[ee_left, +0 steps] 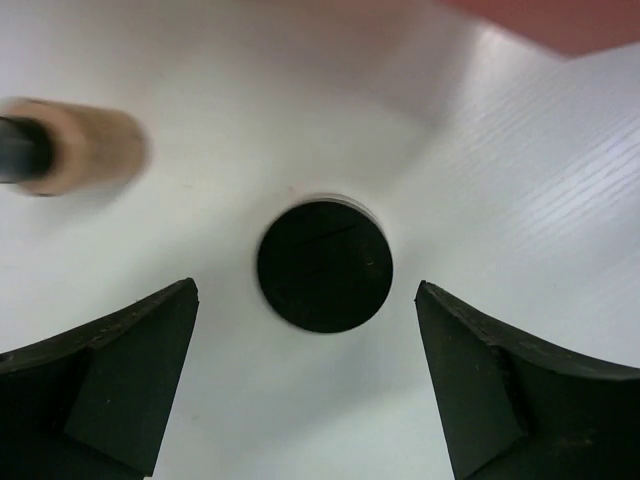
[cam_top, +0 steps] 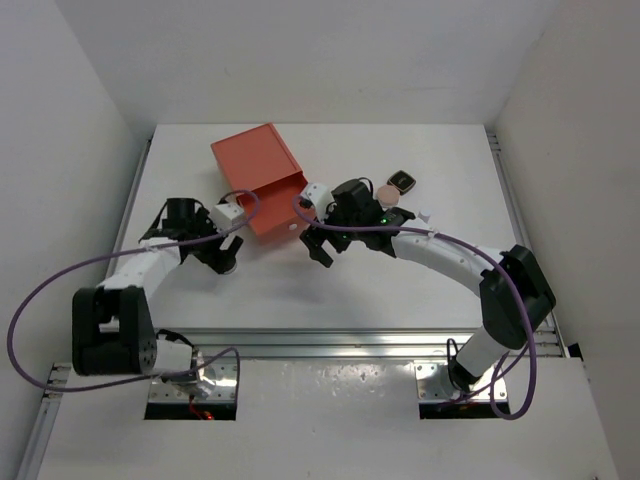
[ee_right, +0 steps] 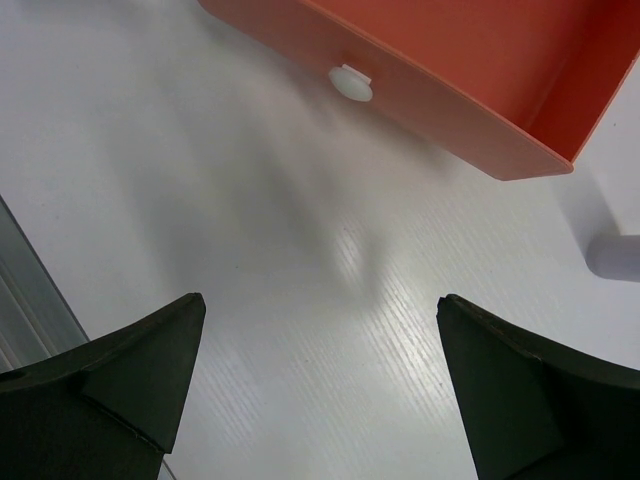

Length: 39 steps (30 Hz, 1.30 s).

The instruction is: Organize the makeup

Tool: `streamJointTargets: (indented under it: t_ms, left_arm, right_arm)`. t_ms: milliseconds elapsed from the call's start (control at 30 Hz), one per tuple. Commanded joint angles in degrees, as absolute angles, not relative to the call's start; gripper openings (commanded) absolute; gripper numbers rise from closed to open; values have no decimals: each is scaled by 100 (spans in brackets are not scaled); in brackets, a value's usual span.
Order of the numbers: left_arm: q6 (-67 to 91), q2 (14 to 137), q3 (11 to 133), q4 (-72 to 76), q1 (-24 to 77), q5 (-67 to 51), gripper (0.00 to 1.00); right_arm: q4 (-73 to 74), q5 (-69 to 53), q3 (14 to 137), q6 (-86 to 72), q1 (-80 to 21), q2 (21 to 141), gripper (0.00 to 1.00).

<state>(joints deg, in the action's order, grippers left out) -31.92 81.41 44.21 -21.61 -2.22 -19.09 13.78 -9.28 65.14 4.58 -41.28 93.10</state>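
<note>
L fingers (ee_left: 110, 370) point down, spread astride black disc (ee_left: 324, 265).

A black round disc (ee_left: 324, 265) lay flat on the white table (ee_left: 520, 180), just ahead of the left gripper (ee_left: 305, 287). The two dark fingers (ee_left: 120, 370) stood wide apart on either side without touching it. Farther ahead to the left lay a blurred tan cylinder with a black end (ee_left: 85, 147). An orange-red edge (ee_left: 560, 20) showed ahead to the right.
</note>
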Motion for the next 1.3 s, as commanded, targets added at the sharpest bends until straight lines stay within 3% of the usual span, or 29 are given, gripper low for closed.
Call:
streamJointTargets:
  t_ms: [0, 200, 433, 833, 1033, 1267]
  left_arm:
    - [-3121, 7219, 4430, -2215, -193, -1864, 96]
    - [-1796, 6891, 4728, -1891, -483, -1600, 96]
    - [-159, 7891, 5483, -1784, -606, -714, 96]
    - [-193, 9536, 6214, -1232, -606, -115, 93]
    - [-308, 9825, 6214, -871, -492, -114, 79]
    - [-308, 9949, 6214, -765, -492, -122, 52]
  right_arm:
    - [1318, -870, 6566, 457, -4105, 9202, 99]
    - [1248, -923, 6592, 448, -4113, 9246, 99]
    - [1309, -993, 6627, 527, -4113, 9246, 99]
    - [1257, -862, 6574, 703, -4122, 9237, 99]
    - [1274, -791, 6583, 738, -4122, 9281, 99]
    - [1301, -730, 6592, 721, -4122, 9299, 99]
